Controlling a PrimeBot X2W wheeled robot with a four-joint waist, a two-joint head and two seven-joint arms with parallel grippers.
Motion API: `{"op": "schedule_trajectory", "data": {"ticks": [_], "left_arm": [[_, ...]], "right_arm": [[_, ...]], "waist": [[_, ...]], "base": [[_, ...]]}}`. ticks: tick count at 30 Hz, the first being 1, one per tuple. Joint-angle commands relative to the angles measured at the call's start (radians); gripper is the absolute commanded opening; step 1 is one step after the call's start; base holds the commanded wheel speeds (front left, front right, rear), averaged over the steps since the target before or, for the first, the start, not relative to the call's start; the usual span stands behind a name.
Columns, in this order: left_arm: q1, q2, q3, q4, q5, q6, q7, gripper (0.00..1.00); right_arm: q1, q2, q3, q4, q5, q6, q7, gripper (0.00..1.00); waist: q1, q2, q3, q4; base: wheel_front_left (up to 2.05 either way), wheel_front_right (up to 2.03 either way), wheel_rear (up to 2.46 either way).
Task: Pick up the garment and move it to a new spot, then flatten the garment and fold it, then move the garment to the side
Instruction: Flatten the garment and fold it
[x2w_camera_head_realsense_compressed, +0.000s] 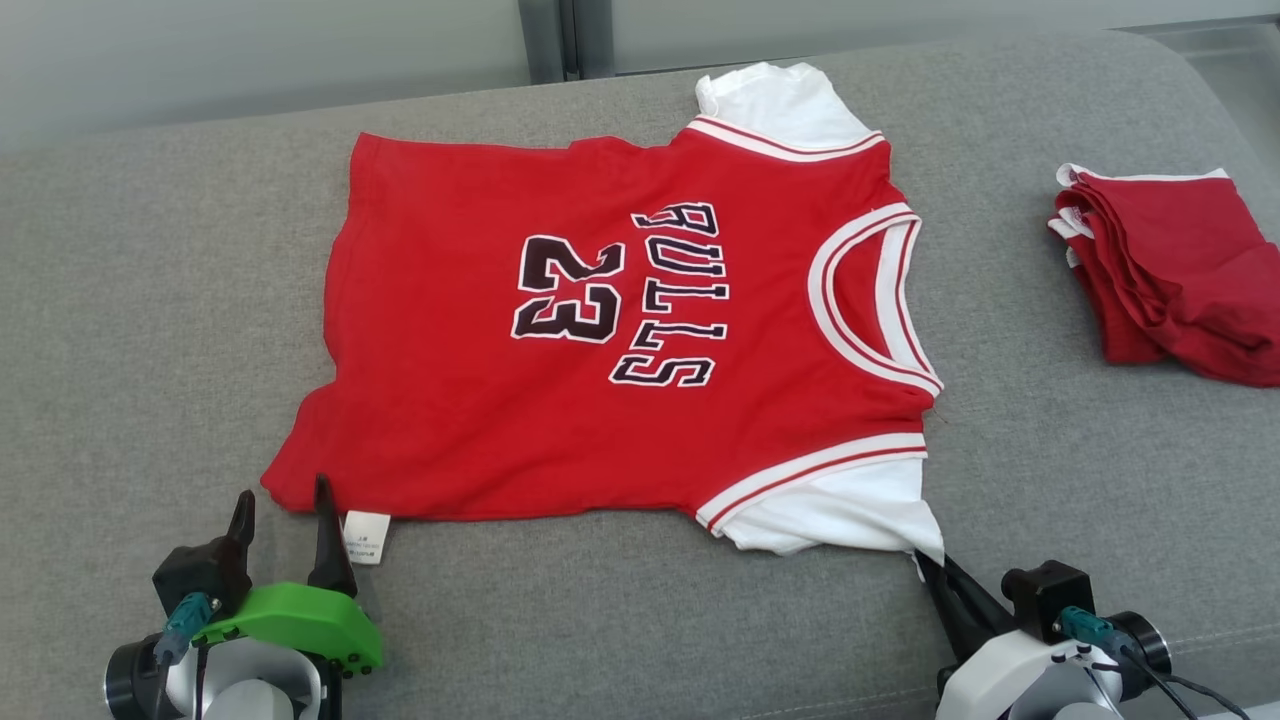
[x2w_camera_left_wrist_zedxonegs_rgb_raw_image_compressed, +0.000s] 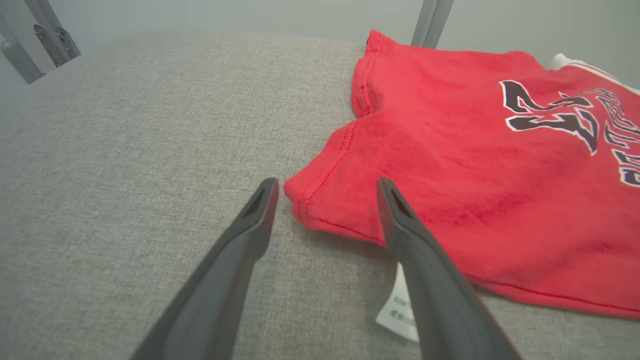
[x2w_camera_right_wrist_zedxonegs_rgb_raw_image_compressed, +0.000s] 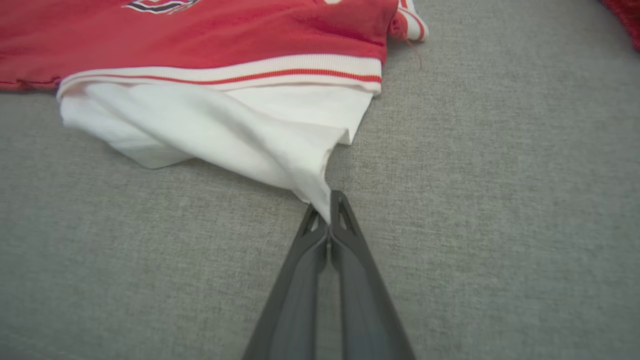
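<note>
On the grey upholstered surface (x2w_camera_head_realsense_compressed: 150, 330) the garment (x2w_camera_head_realsense_compressed: 600, 330), a red jersey with white sleeves and dark lettering, lies spread out flat with the print up, its neck opening toward the robot's right and its hem toward the left. Left gripper (x2w_camera_head_realsense_compressed: 283, 490): jaws released and standing wide, tips at the near hem corner (x2w_camera_head_realsense_compressed: 290, 490). In the left wrist view that gripper (x2w_camera_left_wrist_zedxonegs_rgb_raw_image_compressed: 327, 182) straddles the corner (x2w_camera_left_wrist_zedxonegs_rgb_raw_image_compressed: 305, 200): one finger rests on bare upholstery just outside the red edge, and the other lies over the cloth. No cloth is pinched between them. A white label (x2w_camera_head_realsense_compressed: 365, 537) pokes out from under the hem just beside the inner finger. Right gripper (x2w_camera_head_realsense_compressed: 925, 562): fingers clenched together on the outer tip of the near white sleeve (x2w_camera_head_realsense_compressed: 850, 510). In the right wrist view the gripper (x2w_camera_right_wrist_zedxonegs_rgb_raw_image_compressed: 330, 202) has the sleeve (x2w_camera_right_wrist_zedxonegs_rgb_raw_image_compressed: 240, 125) drawn to a point between its tips, the fabric pulled into a taut fold from the striped armhole band. A folded red pile (x2w_camera_head_realsense_compressed: 1180, 270) sits well apart at the far right.
</note>
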Motion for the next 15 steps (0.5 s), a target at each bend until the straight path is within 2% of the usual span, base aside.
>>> {"op": "schedule_trajectory", "data": {"ticks": [1,9,15], "left_arm": [[-0.015,0.005,0.004,0.01,-0.009,0.001,0.001,1.0],[-0.048,0.005,0.034,0.075,-0.001,0.022,0.001,1.0],[-0.061,0.005,0.045,0.106,-0.008,0.008,0.001,1.0]], "right_arm": [[-0.003,-0.012,-0.003,-0.001,0.005,-0.002,0.0,0.0],[-0.007,-0.021,-0.02,-0.004,0.002,-0.002,0.0,0.0],[-0.004,-0.026,-0.035,-0.007,0.0,-0.002,0.0,0.0]], "waist": [[0.0,-0.0001,0.009,-0.01],[0.0,-0.0001,0.024,-0.029],[0.0,-0.0001,0.032,-0.035]], "base": [[0.0,0.0,0.0],[0.0,0.0,0.0],[0.0,0.0,0.0]]}}
